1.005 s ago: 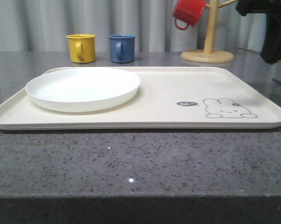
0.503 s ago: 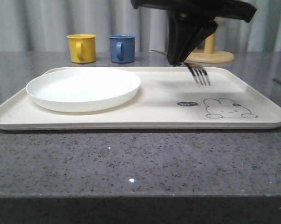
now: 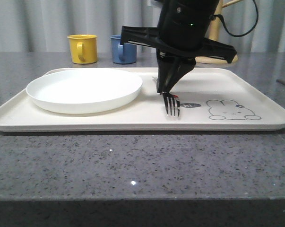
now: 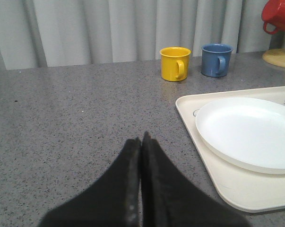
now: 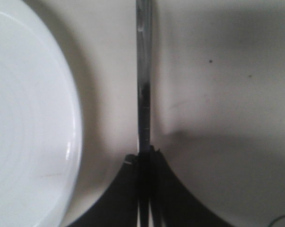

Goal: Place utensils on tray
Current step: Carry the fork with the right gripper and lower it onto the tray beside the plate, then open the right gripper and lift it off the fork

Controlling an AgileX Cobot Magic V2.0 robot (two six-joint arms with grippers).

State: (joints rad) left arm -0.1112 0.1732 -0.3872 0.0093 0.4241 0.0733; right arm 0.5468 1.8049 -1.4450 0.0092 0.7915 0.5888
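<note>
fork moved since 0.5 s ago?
Yes. The fork, in the right gripper, went left and lower, from above the rabbit drawing toward the plate.

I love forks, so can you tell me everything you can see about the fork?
The fork is shiny steel with four tines and a slim handle. The right gripper has its jaws shut on the handle, holding it tilted with the tines pointing down toward the camera. It sits low over the cream tray, between the white plate and the rabbit drawing. Whether the tines touch the tray is unclear.
</note>
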